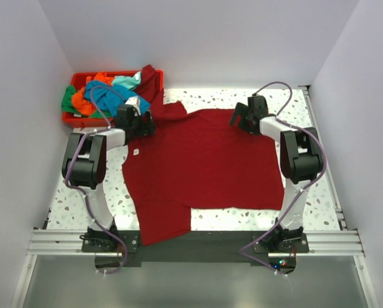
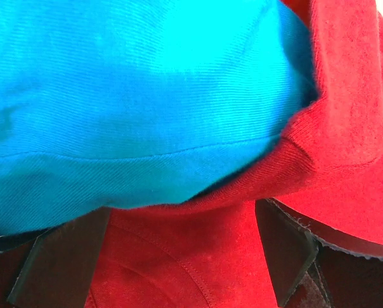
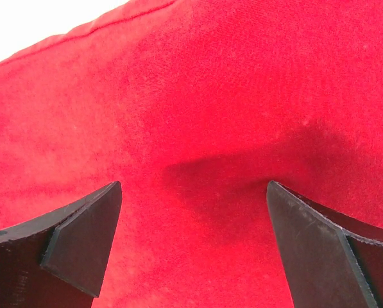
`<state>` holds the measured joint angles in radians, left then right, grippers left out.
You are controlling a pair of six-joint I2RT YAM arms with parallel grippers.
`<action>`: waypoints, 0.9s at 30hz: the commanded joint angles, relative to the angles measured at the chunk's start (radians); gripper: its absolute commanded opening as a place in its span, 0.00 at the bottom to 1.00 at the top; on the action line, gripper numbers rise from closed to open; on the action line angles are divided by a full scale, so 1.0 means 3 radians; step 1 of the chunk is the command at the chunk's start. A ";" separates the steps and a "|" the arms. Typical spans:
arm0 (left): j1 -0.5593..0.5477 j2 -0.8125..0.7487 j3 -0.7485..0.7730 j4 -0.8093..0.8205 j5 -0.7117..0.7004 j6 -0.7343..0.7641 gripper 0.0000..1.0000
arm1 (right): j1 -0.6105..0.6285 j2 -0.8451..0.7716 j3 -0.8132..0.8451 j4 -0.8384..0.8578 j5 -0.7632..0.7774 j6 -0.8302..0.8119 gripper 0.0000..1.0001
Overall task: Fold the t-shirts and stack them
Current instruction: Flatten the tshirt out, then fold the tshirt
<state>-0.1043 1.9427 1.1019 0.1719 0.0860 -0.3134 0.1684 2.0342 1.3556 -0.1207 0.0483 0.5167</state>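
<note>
At the red shirt's (image 1: 204, 160) far edge my left gripper (image 2: 178, 256) and right gripper (image 3: 194, 237) gape open, and I should pinch only its hem, avoiding the blue shirt (image 2: 127, 96).

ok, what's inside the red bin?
In the bin, a heap: teal shirt, orange shirt, green shirt, dark red cloth over its right end. The floor and anything beneath are covered.
</note>
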 commanded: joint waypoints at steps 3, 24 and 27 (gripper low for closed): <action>0.0031 -0.0099 0.0091 -0.0021 0.0061 0.0022 1.00 | -0.0019 0.0158 0.0247 -0.0201 -0.0156 -0.0024 0.99; -0.0634 -0.1622 -0.1249 -0.0118 -0.0640 -0.0228 1.00 | 0.0425 -0.1406 -0.1127 -0.0134 -0.0171 -0.0194 0.97; -0.0711 -0.1868 -0.1489 -0.0128 -0.0695 -0.0310 1.00 | 0.0522 -0.1560 -0.1317 -0.0119 -0.0064 -0.0153 0.97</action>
<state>-0.3016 1.4525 0.6971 0.1249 -0.0784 -0.3607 0.3046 1.6211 1.0065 -0.1665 -0.0177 0.4683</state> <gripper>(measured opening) 0.997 0.975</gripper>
